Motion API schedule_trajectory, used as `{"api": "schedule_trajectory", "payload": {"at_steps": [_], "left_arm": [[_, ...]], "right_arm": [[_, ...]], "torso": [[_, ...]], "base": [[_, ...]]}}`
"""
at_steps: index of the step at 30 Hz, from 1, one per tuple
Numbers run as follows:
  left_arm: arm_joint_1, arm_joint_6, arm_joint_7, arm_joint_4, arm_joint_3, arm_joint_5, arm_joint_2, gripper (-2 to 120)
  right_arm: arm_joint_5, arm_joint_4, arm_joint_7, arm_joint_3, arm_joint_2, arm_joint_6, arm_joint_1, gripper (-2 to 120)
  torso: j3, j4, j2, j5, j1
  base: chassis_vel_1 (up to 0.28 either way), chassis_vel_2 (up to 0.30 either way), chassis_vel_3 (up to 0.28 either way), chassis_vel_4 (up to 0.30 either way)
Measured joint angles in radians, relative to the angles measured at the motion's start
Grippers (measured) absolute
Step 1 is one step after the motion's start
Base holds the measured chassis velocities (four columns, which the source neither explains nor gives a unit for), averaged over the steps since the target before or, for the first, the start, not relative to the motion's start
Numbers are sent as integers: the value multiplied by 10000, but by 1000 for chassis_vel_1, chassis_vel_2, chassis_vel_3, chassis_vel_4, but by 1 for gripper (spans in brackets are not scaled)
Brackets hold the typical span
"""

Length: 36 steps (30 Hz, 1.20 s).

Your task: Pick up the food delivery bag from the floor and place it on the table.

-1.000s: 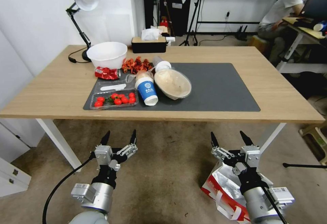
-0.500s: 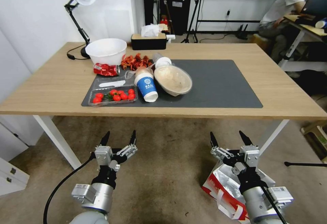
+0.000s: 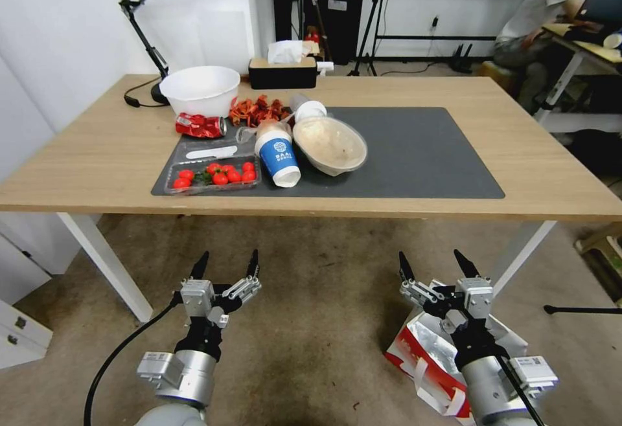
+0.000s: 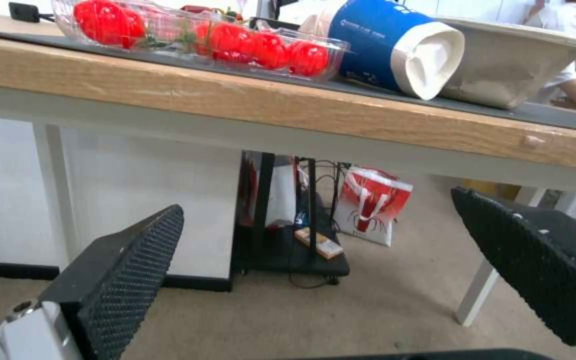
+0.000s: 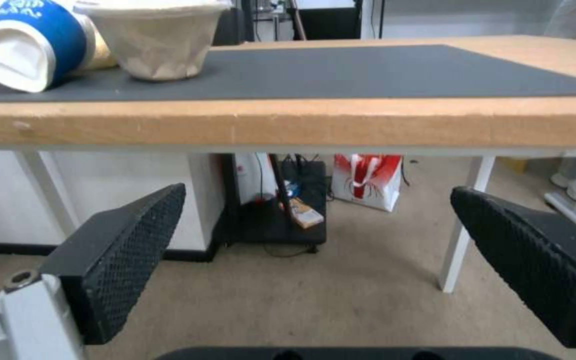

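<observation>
- While the food delivery bag (image 3: pixel 424 351) is sitting on the floor (image 3: pixel 311 322) under the right gripper (image 3: pixel 433 266), that gripper is hanging spread wide — gripping nothing.
- Left gripper (image 3: pixel 225 264) is hovering nearby, also spread and empty.
- Farther off, the table (image 3: pixel 97 160) is carrying a tomato tray (image 3: pixel 210 177) and a tipped blue cup (image 3: pixel 278 162).
</observation>
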State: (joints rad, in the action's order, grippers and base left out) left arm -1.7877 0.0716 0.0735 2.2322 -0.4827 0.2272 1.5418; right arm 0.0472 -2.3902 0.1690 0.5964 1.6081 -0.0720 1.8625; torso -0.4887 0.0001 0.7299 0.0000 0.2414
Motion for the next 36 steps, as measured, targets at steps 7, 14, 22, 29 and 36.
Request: {"api": "schedule_trajectory", "payload": {"at_steps": [7, 14, 22, 29, 36], "left_arm": [[-4, 103, -33, -33, 35, 0, 44, 100], [6, 211, -34, -133, 77, -147, 91, 100], [25, 303, -23, -179, 70, -235, 88, 100], [2, 313, -10, -178, 33, -248, 62, 100], [-18, 314, -11, -149, 32, -279, 81, 100]], "right_arm": [[55, 15, 46, 7, 0, -37, 0, 100], [39, 36, 26, 18, 0, -58, 65, 100], [23, 27, -70, 19, -1, -78, 57, 100], [23, 47, -77, -27, 0, -80, 29, 100], [31, 51, -65, -23, 0, -78, 31, 100]], "torso": [[168, 0, -287, 0, -119], [371, -1, -621, 0, -256], [575, -1, -960, 0, -389], [727, 0, -1216, 0, -493], [899, -1, -1496, 0, -598]], "base": [[0, 0, 0, 0], [0, 0, 0, 0], [0, 0, 0, 0], [0, 0, 0, 0], [0, 0, 0, 0]]}}
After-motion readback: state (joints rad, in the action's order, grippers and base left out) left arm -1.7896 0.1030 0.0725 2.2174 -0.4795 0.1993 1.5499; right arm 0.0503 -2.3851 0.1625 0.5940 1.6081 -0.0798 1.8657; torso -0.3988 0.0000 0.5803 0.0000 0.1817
